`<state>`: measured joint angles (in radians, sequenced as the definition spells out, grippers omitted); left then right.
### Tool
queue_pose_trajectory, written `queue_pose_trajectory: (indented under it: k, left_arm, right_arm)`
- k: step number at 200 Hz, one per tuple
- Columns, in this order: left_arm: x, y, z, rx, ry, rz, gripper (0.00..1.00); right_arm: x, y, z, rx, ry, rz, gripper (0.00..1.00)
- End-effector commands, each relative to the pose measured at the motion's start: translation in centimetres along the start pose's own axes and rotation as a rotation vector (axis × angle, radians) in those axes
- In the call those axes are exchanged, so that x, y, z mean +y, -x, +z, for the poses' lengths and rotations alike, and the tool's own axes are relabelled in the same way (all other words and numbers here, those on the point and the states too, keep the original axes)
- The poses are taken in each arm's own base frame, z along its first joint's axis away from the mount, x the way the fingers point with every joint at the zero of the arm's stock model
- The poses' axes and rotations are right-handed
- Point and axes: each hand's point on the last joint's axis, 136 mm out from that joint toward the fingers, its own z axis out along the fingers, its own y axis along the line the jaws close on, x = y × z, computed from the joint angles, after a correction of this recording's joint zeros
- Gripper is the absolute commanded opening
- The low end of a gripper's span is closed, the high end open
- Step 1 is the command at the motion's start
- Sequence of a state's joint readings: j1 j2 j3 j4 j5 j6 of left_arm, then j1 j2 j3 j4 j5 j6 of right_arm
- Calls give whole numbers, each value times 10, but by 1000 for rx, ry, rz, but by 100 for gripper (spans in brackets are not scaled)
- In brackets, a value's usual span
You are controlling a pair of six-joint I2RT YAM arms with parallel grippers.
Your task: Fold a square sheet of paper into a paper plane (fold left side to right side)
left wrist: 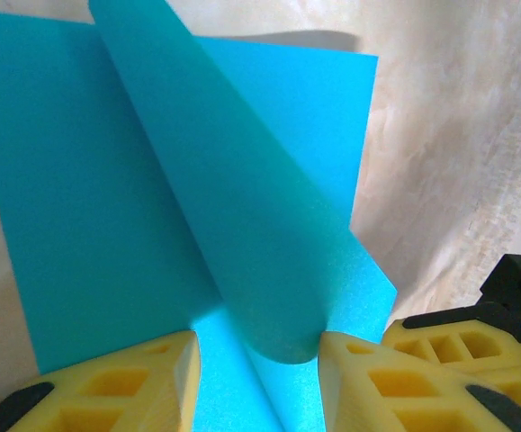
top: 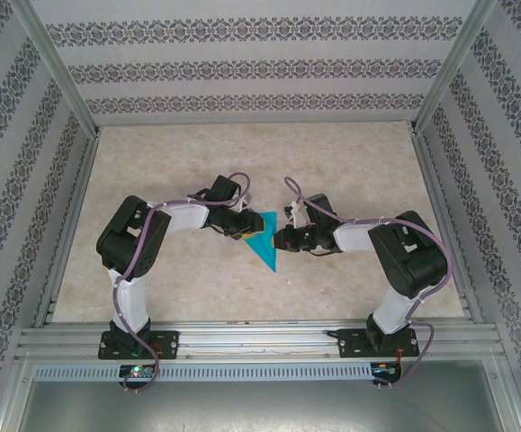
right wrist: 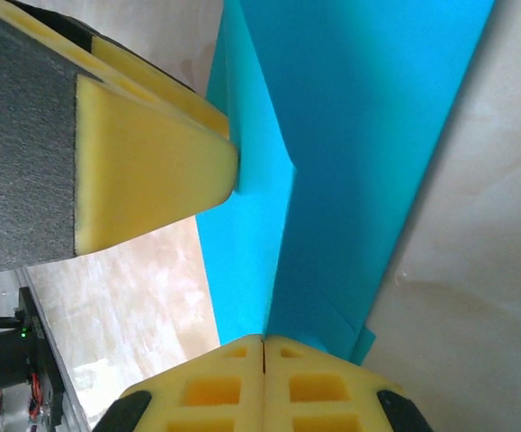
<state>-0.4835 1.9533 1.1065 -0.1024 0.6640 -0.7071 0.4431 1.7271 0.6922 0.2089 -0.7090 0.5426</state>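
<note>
- 1 square sheet of paper [top: 264, 241]: turquoise-blue, lying on the worktop [top: 350, 162] between the 2 tools. From above it shows as a triangle. 1 flap is raised and curls over.
- 1 left tool [left wrist: 256, 382]: part open, its 2 yellow fingers [left wrist: 134, 387] set either side of the curled flap, with no clamp on it.
- 1 right tool [right wrist: 264, 340]: fully closed, pinching the sheet where its crease meets the pads.

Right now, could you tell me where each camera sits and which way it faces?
Top external: above and behind, facing down on the table; left arm and right arm show.
Left wrist: on its arm, facing along open left jaws at the turquoise paper.
Right wrist: along shut right jaws, same paper.
Shared: the paper.
</note>
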Motion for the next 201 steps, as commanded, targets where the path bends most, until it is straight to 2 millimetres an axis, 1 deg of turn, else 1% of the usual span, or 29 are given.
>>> queue_pose_trajectory:
  k: [1,69,145,172,201]
  left_arm:
    - [34,-16,10,37,131,-28,41]
    - [34,-16,9,37,130,-28,41]
    - [32,-15,9,36,126,-26,41]
    - [33,-16,9,37,128,-28,41]
    - [30,-16,9,36,117,-23,41]
  right_arm:
    - [-5,0,3,13,-38,-20,0]
    - [-10,0,5,21,-60,-15,0]
    - [-16,-6,9,43,-82,-10,0]
    - [-21,-10,10,51,-100,-3,0]
    - [-28,-12,12,64,-126,5,0]
